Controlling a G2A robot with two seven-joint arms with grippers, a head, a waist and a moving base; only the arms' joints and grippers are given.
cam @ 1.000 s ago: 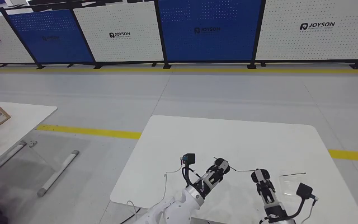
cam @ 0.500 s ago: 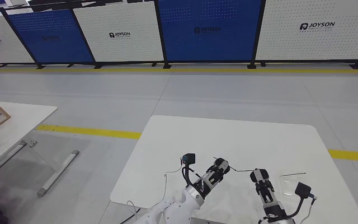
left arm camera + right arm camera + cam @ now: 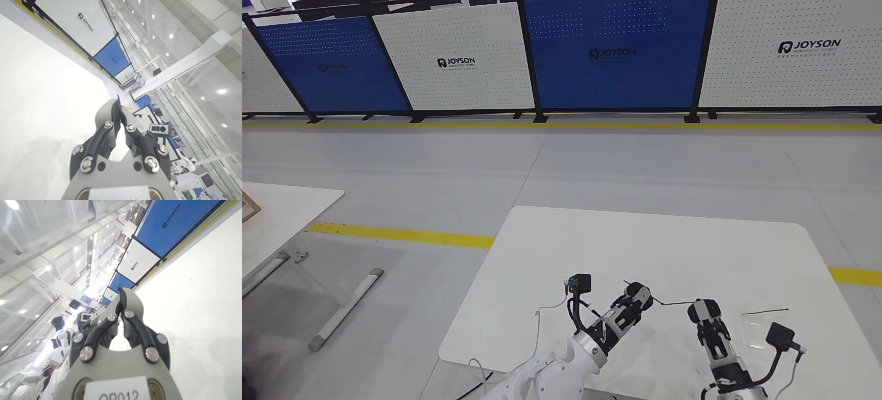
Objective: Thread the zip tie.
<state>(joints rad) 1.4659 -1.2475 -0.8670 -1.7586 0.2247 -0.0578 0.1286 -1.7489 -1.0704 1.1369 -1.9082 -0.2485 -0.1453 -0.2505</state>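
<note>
From above: well above the near half of the white tabletop (image 3: pixel 642 240), the left claw (image 3: pixel 642 294) and the right claw (image 3: pixel 700 308) near each other, with a thin dark zip tie (image 3: pixel 670 299) spanning the gap between them. Just beyond the right claw, on its outer side, a clear bag (image 3: pixel 764 330) flat on the tabletop.

From the left wrist: left claw (image 3: pixel 120 105) pinched fully together on the zip tie (image 3: pixel 118 97), a short dark end (thin as a blade) poking past the fingertips.

From the right wrist: right claw (image 3: pixel 122 292) likewise closed tight, gripping a small black nub of the zip tie (image 3: pixel 119 288) at its very tip.
</note>
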